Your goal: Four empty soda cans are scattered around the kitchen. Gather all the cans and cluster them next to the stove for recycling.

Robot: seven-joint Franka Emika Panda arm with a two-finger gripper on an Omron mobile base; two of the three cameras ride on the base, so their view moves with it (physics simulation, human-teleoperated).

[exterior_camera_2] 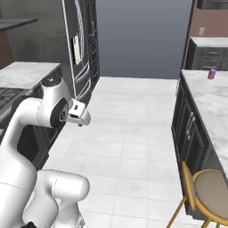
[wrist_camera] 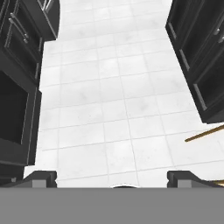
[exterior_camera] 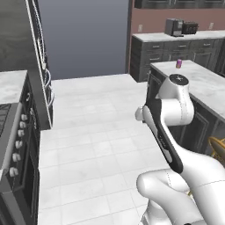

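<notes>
White tiled floor (wrist_camera: 109, 100) ran out below my gripper (wrist_camera: 112, 178), glossy squares between dark cabinet fronts on both sides. My arm (exterior_camera: 169, 132) was folded high over the aisle, elbow up, hand tipped down toward the tiles. My fingers (wrist_camera: 40, 177) stood spread wide apart, released, nothing between them. Well ahead and off to my right, the purple soda can (exterior_camera: 179, 64) stood upright on the pale marbled island counter (exterior_camera: 206, 85), a small cylinder with a silver top. To my left sat the stove (exterior_camera: 13, 145), dark grey with a row of round knobs. A round stool (exterior_camera_2: 211, 191) with golden legs stood near the island, on my right.
</notes>
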